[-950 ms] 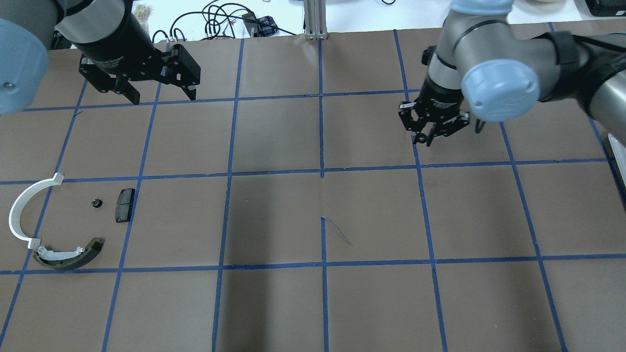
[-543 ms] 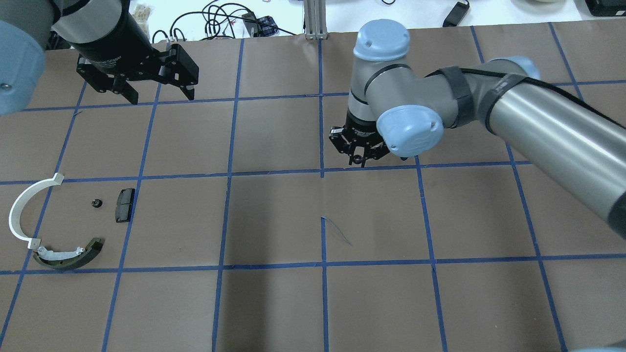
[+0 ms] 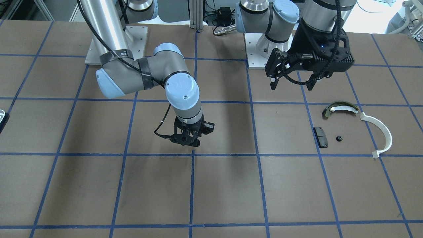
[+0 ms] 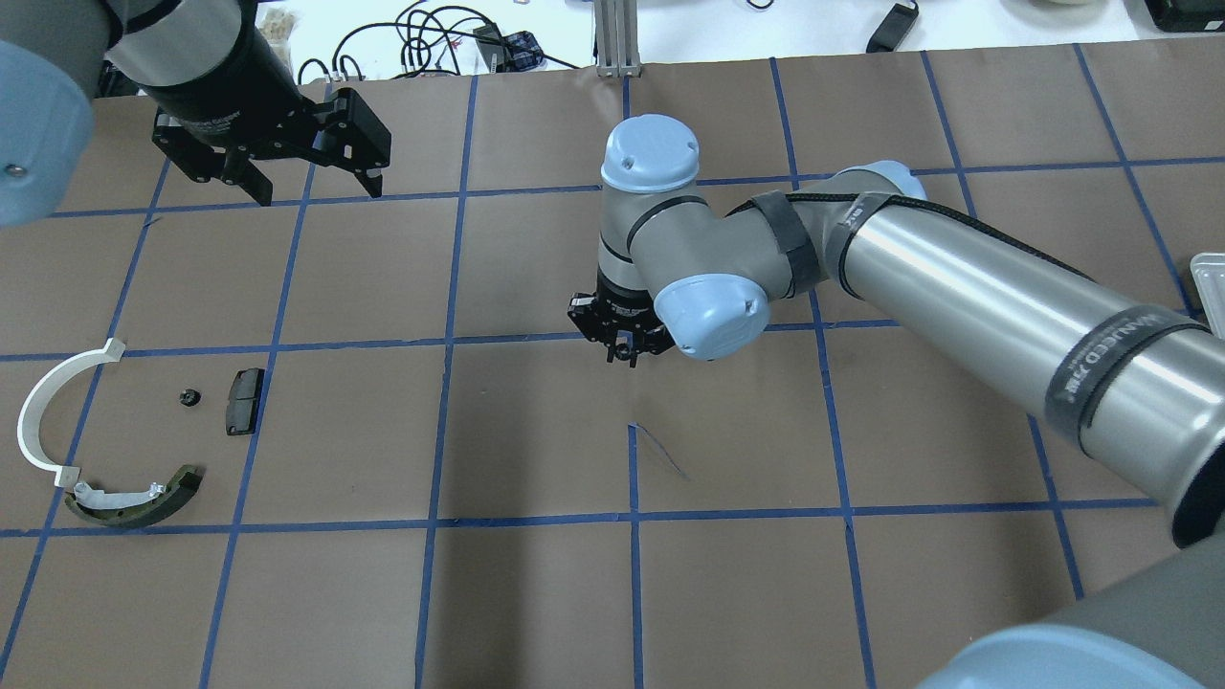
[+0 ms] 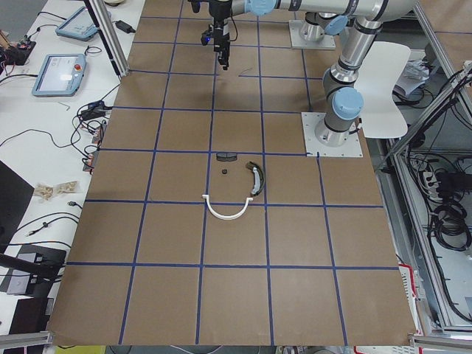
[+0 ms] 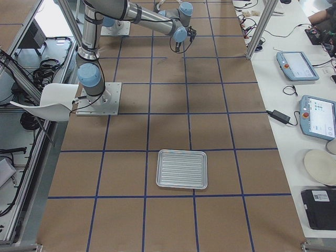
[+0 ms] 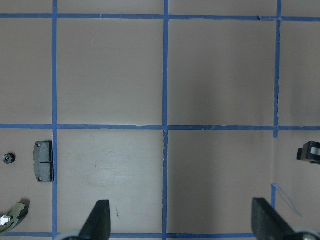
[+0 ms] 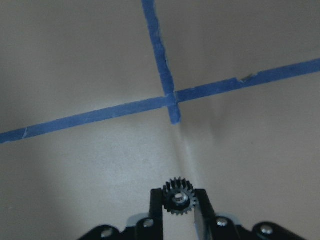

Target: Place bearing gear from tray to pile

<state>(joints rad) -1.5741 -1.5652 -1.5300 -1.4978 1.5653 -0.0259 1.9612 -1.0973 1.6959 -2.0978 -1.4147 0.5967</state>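
Above the table [image 8: 75, 65], the right tool [image 8: 178, 202] pinches a black, toothed, silver-centred bearing gear [image 8: 178, 196]

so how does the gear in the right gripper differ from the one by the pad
The held gear is clamped between the right gripper's fingers, above the table's middle; the loose gear lies on the table, untouched. The held gear is far from the pile; the loose gear sits in it, between the pad and the arc. Both are small, dark and toothed.

Two gears, four single items.
One bearing gear [image 8: 178, 197] in the right pincer [image 4: 623, 356]; well apart from it: second gear [image 4: 189, 397], black pad [image 4: 244, 401], white arc [image 4: 29, 426], olive shoe [image 4: 134, 509], tray [image 6: 182, 169].
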